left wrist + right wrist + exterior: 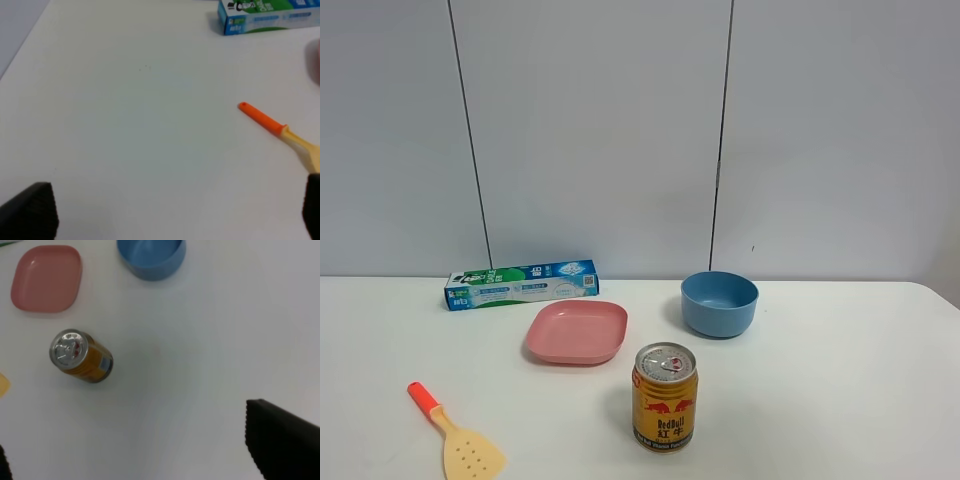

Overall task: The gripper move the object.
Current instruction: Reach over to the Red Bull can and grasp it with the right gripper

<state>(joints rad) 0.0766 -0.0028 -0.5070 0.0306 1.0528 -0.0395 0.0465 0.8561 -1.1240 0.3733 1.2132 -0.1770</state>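
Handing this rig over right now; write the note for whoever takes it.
Left gripper: open, empty, above the table beside the spatula.
Right gripper: open, empty, clear of the can.
Can: upright on the table, in front of the pink plate and blue bowl.
Done: nothing yet. Left: grasp and move the can; the right gripper probably sits nearer.

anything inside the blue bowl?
Nothing shows inside the blue bowl. The high view gives only bare inner wall, since the near wall hides the floor. The right wrist view shows a bare blue stretch inside, and the frame cuts off the rest.
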